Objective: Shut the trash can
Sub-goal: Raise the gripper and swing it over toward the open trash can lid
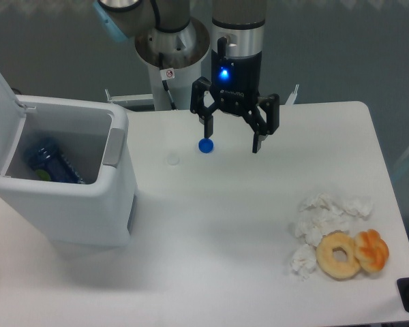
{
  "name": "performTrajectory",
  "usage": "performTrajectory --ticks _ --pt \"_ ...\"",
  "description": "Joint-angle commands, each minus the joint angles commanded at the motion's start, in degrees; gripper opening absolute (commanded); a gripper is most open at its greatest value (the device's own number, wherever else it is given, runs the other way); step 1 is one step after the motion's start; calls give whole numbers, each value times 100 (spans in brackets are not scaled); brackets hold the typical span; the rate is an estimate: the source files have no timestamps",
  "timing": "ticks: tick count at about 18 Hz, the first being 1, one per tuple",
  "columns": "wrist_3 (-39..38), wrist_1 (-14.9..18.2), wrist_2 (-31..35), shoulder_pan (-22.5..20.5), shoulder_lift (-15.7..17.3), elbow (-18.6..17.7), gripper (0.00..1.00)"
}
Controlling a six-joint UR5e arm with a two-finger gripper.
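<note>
Camera view: gripper [232, 144] hangs wide open, holding nothing, well apart from the trash can [75, 197]; its raised lid [0, 109] looks light, stiff, best pushed near its free edge.

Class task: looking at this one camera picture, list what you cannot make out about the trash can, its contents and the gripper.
- Trash can: lid cut off by the left edge; hinge hidden.
- Blue item inside: partly hidden by the wall; too unclear to identify.
- Gripper: open; height above the table unclear.

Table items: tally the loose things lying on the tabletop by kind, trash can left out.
Bottle caps: 2, blue and white
Crumpled tissues: 1 pile
Doughnut: 1
Orange pastry: 1
Total: 5
</note>
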State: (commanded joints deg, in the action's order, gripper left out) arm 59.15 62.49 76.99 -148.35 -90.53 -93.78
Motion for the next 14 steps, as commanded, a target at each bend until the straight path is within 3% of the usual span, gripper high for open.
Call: performTrajectory --ticks 5,8,14 --pt "26 -97 0 8 -17 53 100" --pt "-9 -88 -9 17 18 -122 100" --pt "-53 -35 35 52 552 -588 100"
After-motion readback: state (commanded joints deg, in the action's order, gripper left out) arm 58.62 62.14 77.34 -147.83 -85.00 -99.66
